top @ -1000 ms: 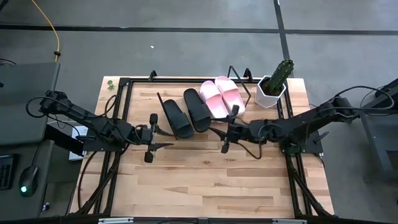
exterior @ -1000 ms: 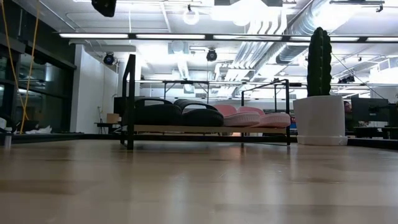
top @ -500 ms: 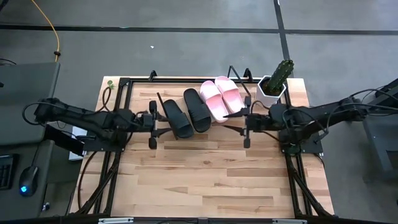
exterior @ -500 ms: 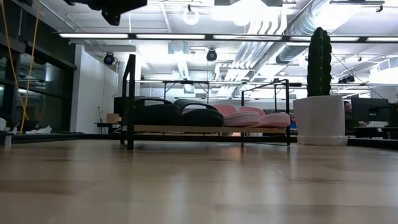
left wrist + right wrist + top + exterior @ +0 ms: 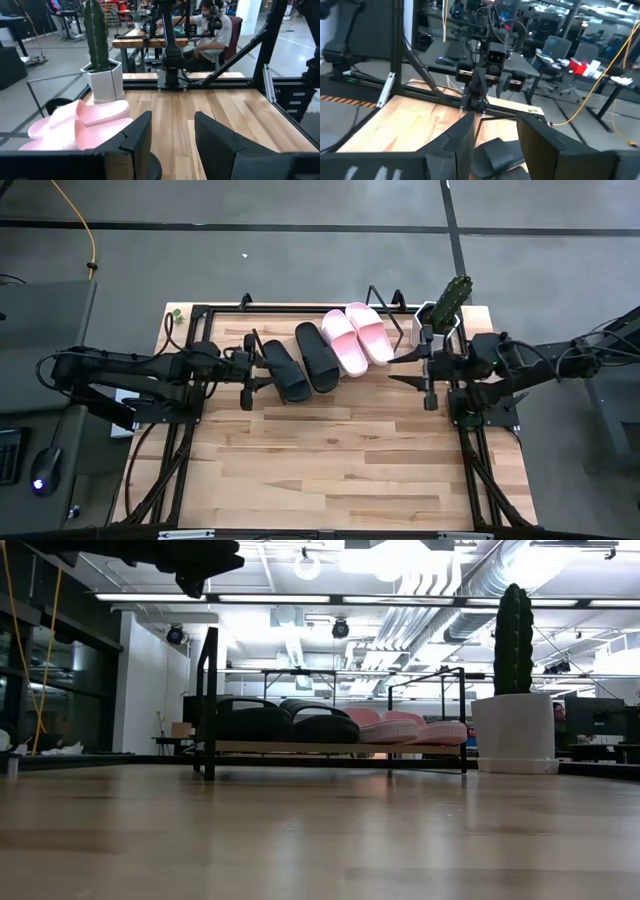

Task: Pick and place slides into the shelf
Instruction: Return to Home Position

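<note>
Two black slides point(image 5: 300, 363) and two pale pink slides point(image 5: 355, 337) lie side by side, soles down, on the slanted shelf point(image 5: 300, 747) at the table's far middle. In the low view the black slides point(image 5: 280, 722) sit left of the pink slides point(image 5: 410, 728). My left gripper point(image 5: 258, 375) hovers open and empty just left of the black slides, pointing level toward the right. My right gripper point(image 5: 402, 370) hovers open and empty just right of the pink slides, pointing left. The left wrist view shows the pink slides point(image 5: 80, 125), and the right wrist view shows a black slide point(image 5: 500, 152).
A cactus in a white pot point(image 5: 440, 315) stands at the far right corner, close behind my right gripper. The shelf's black wire frame point(image 5: 383, 298) rises at its ends. Bare wooden tabletop point(image 5: 330, 460) fills the near half. A person point(image 5: 212, 25) sits beyond the table.
My left gripper has swung toward the far edge, level with the black slides. My right gripper has drawn back toward the table's right edge and risen, away from the pink slides. Both stayed open and empty. The slides have not moved.
</note>
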